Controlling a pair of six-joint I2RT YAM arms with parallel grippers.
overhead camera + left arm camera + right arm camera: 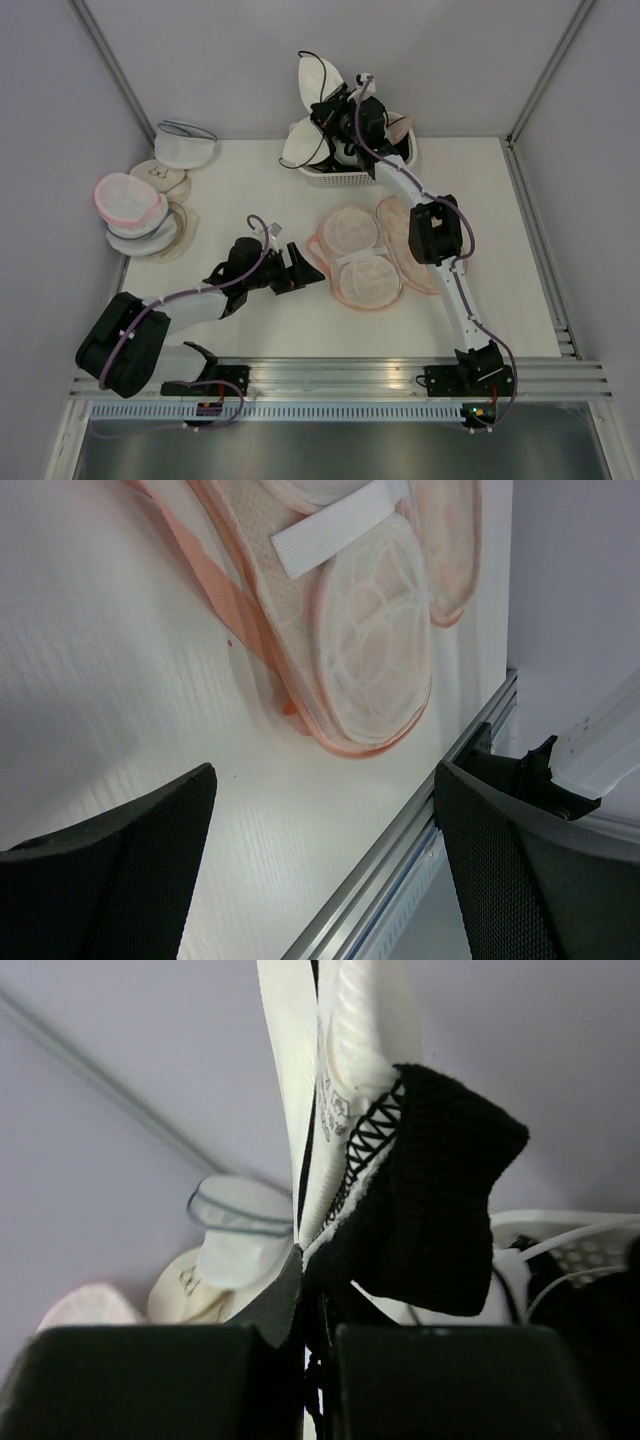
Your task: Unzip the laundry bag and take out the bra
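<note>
The laundry bag lies flat in the middle of the table, peach-edged, with a white band across it. It also fills the top of the left wrist view. My left gripper rests open and empty just left of the bag, its fingers wide apart over bare table. My right gripper is raised at the back over a white basket and is shut on the bra, whose whitish cups hang above and below it. In the right wrist view the bra stands up from the shut jaws, with a black fabric part.
A stack of round mesh bags with pink and grey rims sits at the left. A white mesh bag with a grey rim and cream items lie behind it. A metal rail runs along the near edge.
</note>
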